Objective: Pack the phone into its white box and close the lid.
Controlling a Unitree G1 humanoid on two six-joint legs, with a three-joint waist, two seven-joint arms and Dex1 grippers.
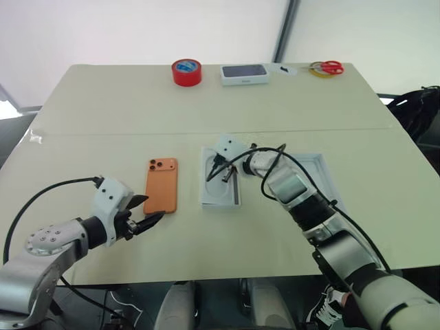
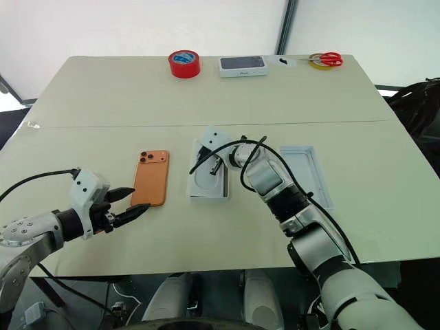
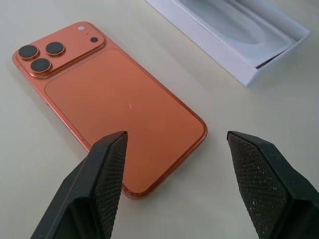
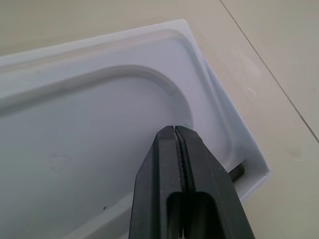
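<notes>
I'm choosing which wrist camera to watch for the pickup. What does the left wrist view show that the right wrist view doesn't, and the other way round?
Left wrist view: the phone lies lens side up on the table, with the left gripper open at its end away from the lenses. Right wrist view: the right gripper, shut, points at the insert with its oval recess. Shared: the white box holding that insert, and the table.
</notes>
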